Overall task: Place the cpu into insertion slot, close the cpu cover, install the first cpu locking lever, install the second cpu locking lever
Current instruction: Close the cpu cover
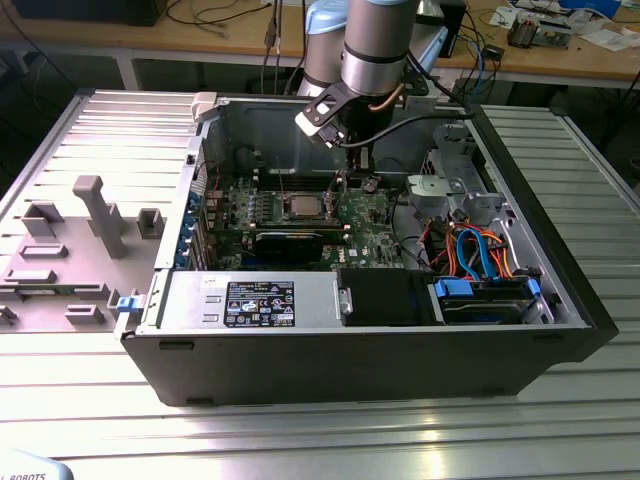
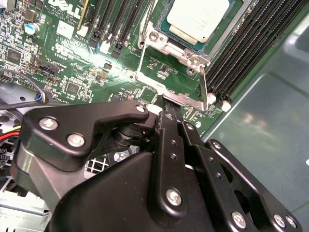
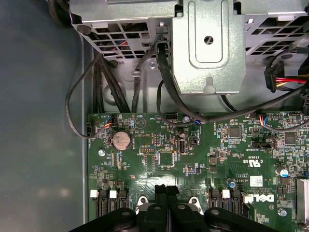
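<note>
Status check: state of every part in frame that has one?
cpu: seated in the socket, metal top up.
cpu cover: raised open, off the cpu.
locking lever: standing up beside the socket; not latched.
hand: shut, tips at the cpu cover's free edge.
computer case: on its side, side panel off.

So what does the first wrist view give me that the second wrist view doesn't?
First wrist view: the round coin battery, the silver metal bracket beyond the board's edge, and black cables beside it.
Second wrist view: the cpu seated in its socket, the silver cpu cover with the gripper right at its near edge, and the black memory slots.
Both wrist views: the green motherboard and the black gripper low over it.
</note>
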Controlling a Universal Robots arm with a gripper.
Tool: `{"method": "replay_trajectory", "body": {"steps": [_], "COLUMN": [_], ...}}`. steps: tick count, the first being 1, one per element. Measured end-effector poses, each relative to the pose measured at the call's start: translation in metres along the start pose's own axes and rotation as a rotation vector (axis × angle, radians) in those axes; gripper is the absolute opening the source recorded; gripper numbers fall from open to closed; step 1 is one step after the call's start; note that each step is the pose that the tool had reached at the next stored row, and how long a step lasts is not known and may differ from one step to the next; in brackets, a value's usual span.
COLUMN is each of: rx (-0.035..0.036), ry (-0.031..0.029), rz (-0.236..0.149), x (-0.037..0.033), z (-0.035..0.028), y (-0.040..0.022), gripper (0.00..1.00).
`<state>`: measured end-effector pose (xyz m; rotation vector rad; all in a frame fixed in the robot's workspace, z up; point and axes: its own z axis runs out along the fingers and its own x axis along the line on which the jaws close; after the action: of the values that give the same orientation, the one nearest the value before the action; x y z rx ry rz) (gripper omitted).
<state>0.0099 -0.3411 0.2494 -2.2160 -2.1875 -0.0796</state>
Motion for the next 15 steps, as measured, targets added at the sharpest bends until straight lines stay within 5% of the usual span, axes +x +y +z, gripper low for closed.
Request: {"method": "replay_trajectory", "body": {"steps": [15], "rx": [0.0], "ry": [0.0001], "rz": [0.0], "x": [-0.0001], "z": [-0.0001], "y": [-0.0047], "gripper": [0.11]}}
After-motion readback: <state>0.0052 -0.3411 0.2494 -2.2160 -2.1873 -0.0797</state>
